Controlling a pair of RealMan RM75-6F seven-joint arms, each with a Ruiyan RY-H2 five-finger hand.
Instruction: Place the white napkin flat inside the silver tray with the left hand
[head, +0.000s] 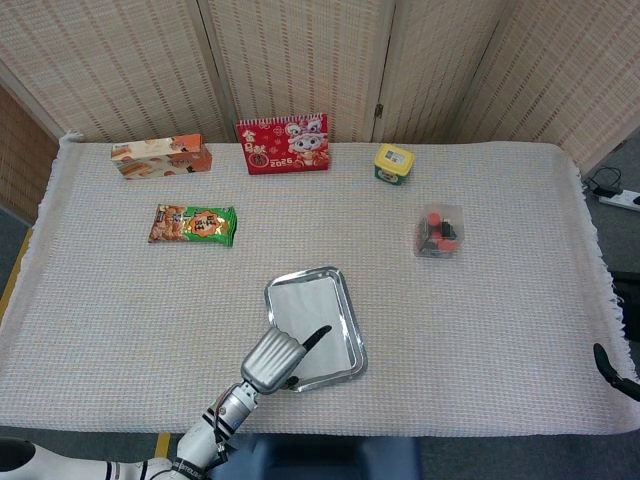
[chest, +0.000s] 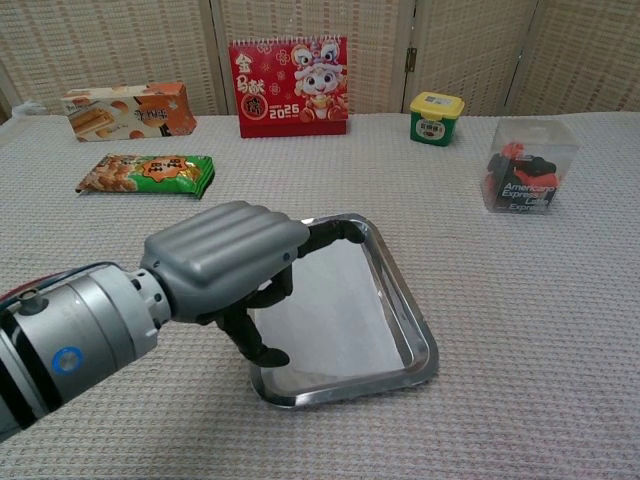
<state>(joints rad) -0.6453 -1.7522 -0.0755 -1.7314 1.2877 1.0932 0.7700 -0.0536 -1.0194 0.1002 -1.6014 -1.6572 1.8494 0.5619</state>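
White napkin (chest: 340, 310) in silver tray (chest: 415, 335), partly hidden by left hand (chest: 225, 262).

Your table (head: 500, 330) wears a pale woven cloth. Far left sits an orange box (head: 161, 157), with a green snack packet (head: 193, 224) nearer; a red calendar (head: 283, 144) and yellow-lidded jar (head: 394, 163) stand far; a clear box (head: 439, 231) sits right; the silver tray (head: 353, 330) lies near.

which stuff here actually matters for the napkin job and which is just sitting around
For the job:
- white napkin, lying in the tray
- silver tray
- left hand, over the tray's near-left part

Just lying about:
- red calendar
- orange snack box
- green snack packet
- yellow-lidded jar
- clear box of coffee capsules
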